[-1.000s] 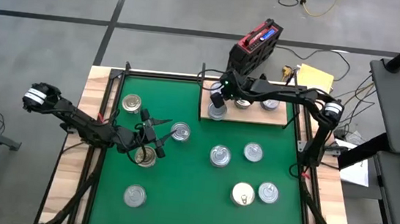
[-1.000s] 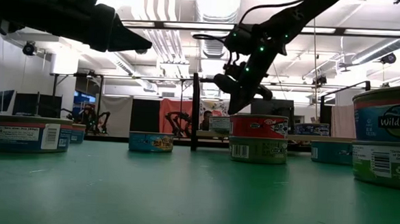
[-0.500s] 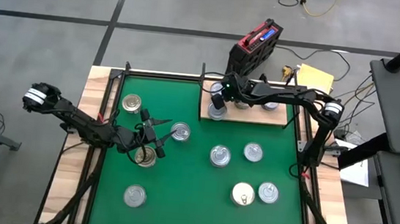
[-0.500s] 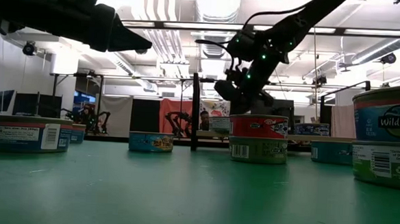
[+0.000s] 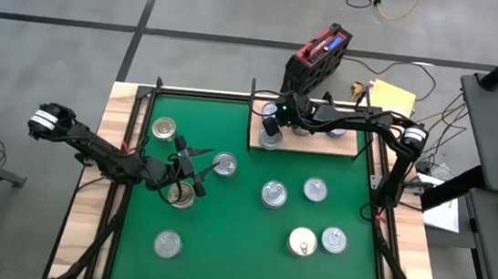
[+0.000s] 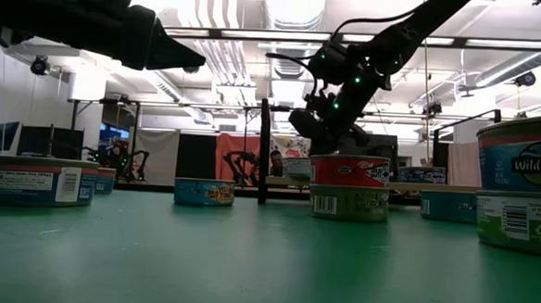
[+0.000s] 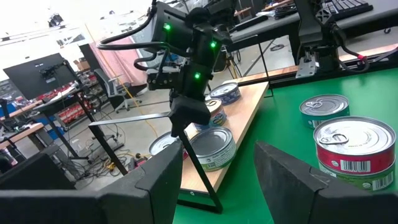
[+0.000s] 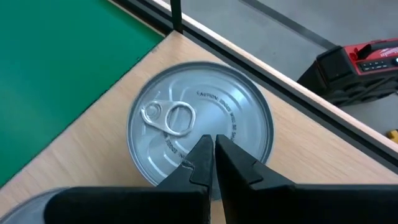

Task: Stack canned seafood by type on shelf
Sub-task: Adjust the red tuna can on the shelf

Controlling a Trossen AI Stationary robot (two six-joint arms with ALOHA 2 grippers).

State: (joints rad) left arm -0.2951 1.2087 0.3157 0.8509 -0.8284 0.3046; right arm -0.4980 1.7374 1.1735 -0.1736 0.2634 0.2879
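At twelve o'clock on shelf (image 5: 306,141): right hand (image 8: 211,163) pinched together over silver can (image 8: 200,127); we advise nudging gently, centred. Left hand (image 5: 193,169) apart, idle.

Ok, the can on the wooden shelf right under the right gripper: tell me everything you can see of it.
The can is a short round metal tin with a silvery ridged lid, a ring pull tab lying flat and small printed caution text. It stands upright, unopened, near the back left corner of the pale wooden shelf, by the green mat. Its side label is hard to read. The right gripper hangs over the lid, fingers shut; whether the tips touch it cannot be told. Other cans sit further forward and to the right, apart from it.
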